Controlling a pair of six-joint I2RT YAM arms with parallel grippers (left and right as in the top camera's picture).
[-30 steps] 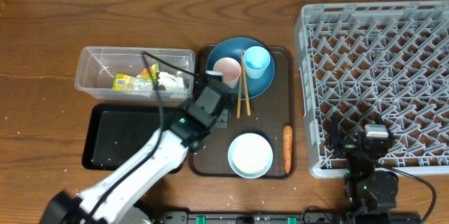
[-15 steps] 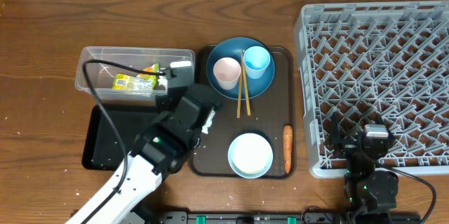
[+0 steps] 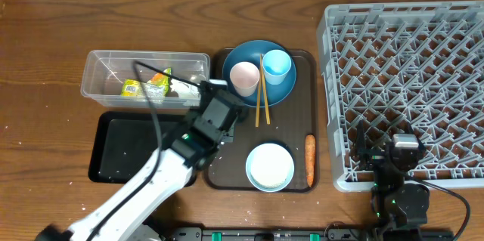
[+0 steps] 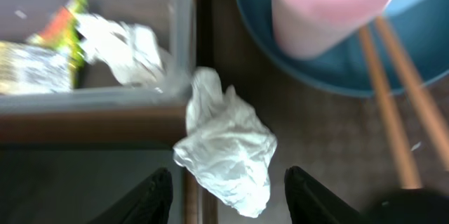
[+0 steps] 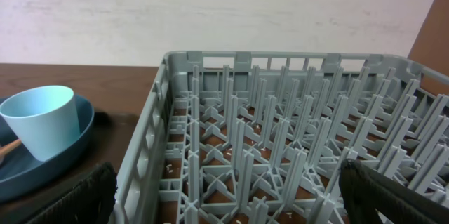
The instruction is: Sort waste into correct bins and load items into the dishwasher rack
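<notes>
**Item: crumpled white tissue (image 4: 228,147).** It lay on the rim of the brown serving tray (image 3: 301,124), just outside the near corner of the clear tub (image 4: 181,34). Its long axis ran from that corner back toward the wrist camera, crosswise to the line between the fingers.

**Left claw (image 4: 228,176).** It was spread, with one dark finger on either side of the tissue and neither pad visibly touching it. Judged placement: the tissue was centred in the gap, so closing would bite across its narrow width. This was the nearer arm by far.

**Right claw (image 5: 226,171).** It was spread and empty, parked at the near edge of the dishwasher rack (image 3: 408,75), well apart from the tissue.

**Clear tub, contents.** It held a snack wrapper (image 3: 136,87) and a further white wad (image 4: 119,41).

**Black tray (image 3: 113,146).** It sat on the table (image 3: 45,44), just beside the tub. No waste could be made out in it.

**Brown serving tray, contents.**
- A blue plate (image 3: 240,54) carried a pink cup (image 3: 243,78) and a light blue cup (image 3: 277,65).
- The chopsticks (image 3: 263,97) lay across the plate's edge.
- A white bowl (image 3: 270,167) was there.
- A carrot (image 3: 309,158) lay lengthwise along the right rim.

**Judged step.** A pinch on the tissue for the tub. Nothing was loaded in the rack.
</notes>
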